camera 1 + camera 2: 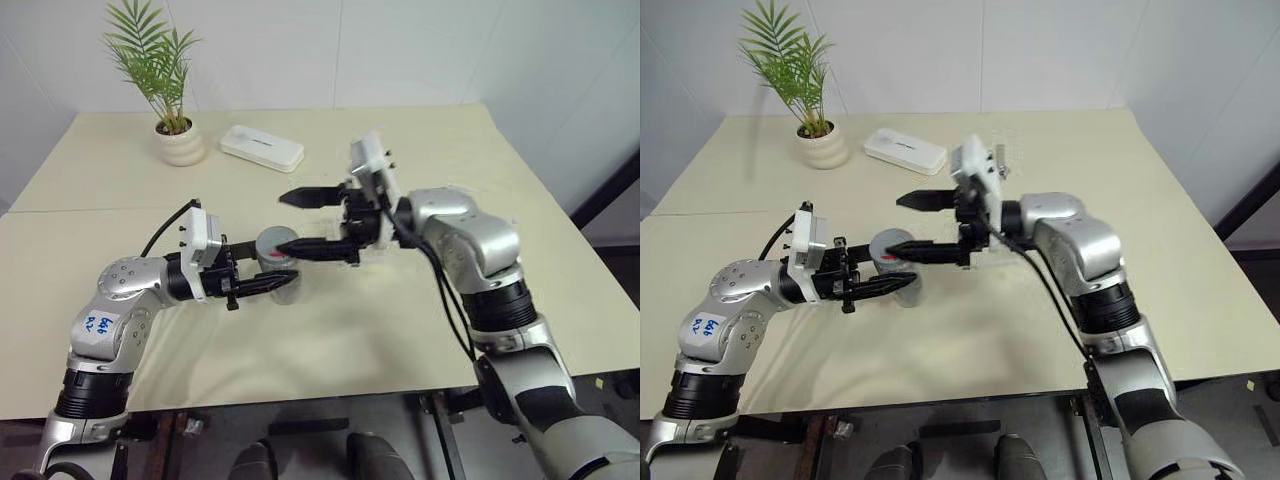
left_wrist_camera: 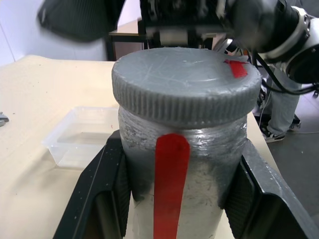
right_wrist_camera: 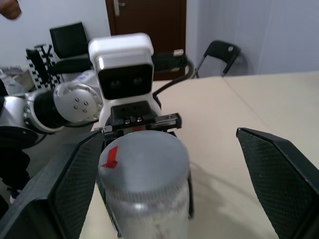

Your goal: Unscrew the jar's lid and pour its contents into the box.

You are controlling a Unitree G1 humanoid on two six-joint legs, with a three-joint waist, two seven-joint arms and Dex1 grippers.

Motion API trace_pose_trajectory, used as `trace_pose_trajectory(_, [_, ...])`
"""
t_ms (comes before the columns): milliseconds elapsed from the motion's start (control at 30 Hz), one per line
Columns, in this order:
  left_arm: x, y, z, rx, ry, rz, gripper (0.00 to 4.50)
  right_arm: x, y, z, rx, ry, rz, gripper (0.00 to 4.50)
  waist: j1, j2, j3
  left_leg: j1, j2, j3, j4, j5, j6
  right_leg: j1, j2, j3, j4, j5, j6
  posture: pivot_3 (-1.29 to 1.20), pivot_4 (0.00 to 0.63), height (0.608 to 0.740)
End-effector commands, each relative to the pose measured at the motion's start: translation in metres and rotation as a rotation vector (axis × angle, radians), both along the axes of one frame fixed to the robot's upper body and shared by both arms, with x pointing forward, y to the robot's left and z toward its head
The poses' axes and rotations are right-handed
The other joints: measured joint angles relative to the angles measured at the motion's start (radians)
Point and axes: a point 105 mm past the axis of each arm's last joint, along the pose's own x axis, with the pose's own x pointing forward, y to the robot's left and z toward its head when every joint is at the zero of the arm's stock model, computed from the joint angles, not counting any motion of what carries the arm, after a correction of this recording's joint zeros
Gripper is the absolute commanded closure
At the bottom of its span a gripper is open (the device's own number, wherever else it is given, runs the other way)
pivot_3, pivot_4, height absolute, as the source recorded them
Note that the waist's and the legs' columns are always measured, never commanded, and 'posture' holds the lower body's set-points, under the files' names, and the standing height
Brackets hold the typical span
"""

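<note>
From the head camera I've got the small clear plastic jar (image 1: 283, 283) with its round flat grey screw lid (image 1: 276, 243) sitting up off the beige table (image 1: 420, 330), clamped in the left gripper (image 1: 268, 283), whose black fingers are closed on the jar body from the side. The right gripper (image 1: 305, 222) comes in from the opposite side of the jar with its two black fingers spread wide: one finger lies level right at the lid's edge, the other hangs well beyond the jar, toward the far end of the table. I can't tell if the near finger actually touches the lid. Farther back from the jar are a cream plant pot with a green palm (image 1: 179, 140) and a white rounded rectangular case (image 1: 261, 147).

Left wrist cam: the jar sits dead centre between this gripper's fingers (image 2: 107, 194), both pressed against its wall, red stripe facing me. The lid (image 2: 184, 84) is still screwed on, a small red mark near its rim. Beside the jar, down on the table, lies the shallow square tray of clear plastic, the box (image 2: 82, 137). Jar wall looks frosted, so I can't make out any contents.

Right wrist cam: the jar (image 3: 149, 209) stands between the wide-apart mesh-textured fingers (image 3: 279, 174), much nearer one finger than the other, lid (image 3: 142, 169) and red mark facing up. Behind the jar is the left gripper's white camera block.
</note>
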Motion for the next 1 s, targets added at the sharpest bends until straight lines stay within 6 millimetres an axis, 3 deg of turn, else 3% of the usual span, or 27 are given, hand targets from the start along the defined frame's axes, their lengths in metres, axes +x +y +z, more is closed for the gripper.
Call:
trace_pose_trajectory(33, [-0.002, -0.005, 0.013, -0.010, -0.044, -0.027, 2.50, -0.008, 0.014, 0.002, -0.015, -0.086, 0.017, 0.03, 0.000, 0.000, 0.000, 0.000, 0.000, 0.000, 0.000, 0.000, 0.000, 0.000, 0.000, 0.000, 0.000, 0.000, 0.000, 0.00, 0.150, 0.740])
trace_pose_trajectory(300, [-0.002, -0.009, 0.013, -0.018, -0.027, -0.044, 2.50, 0.003, 0.026, 0.003, -0.016, -0.109, -0.016, 0.03, -0.001, 0.000, 0.000, 0.000, 0.001, 0.000, 0.000, 0.000, 0.000, 0.000, 0.001, 0.000, 0.000, 0.000, 0.000, 0.00, 0.150, 0.740])
trace_pose_trajectory(567, [-0.004, -0.006, 0.010, -0.010, -0.030, -0.037, 2.50, 0.010, 0.011, 0.012, 0.026, -0.077, -0.038, 0.03, -0.001, 0.000, 0.000, 0.000, 0.001, 0.000, 0.000, 0.000, 0.000, 0.000, 0.001, 0.000, 0.000, 0.000, 0.000, 0.00, 0.150, 0.740])
trace_pose_trajectory(833, [-0.003, -0.006, 0.011, -0.010, -0.045, -0.032, 2.50, 0.028, -0.021, 0.005, 0.007, -0.037, -0.107, 0.03, 0.000, 0.000, 0.000, 0.000, 0.001, 0.000, 0.000, 0.000, 0.000, 0.000, 0.001, 0.000, 0.000, 0.000, 0.000, 0.00, 0.150, 0.740])
trace_pose_trajectory(1000, [-0.002, -0.004, 0.011, 0.001, -0.060, -0.021, 2.50, 0.037, -0.055, 0.004, -0.009, 0.015, -0.166, 0.03, 0.002, 0.000, 0.000, 0.000, 0.001, 0.000, 0.000, 0.000, 0.000, 0.000, 0.001, 0.000, 0.000, 0.000, 0.000, 0.00, 0.150, 0.740])
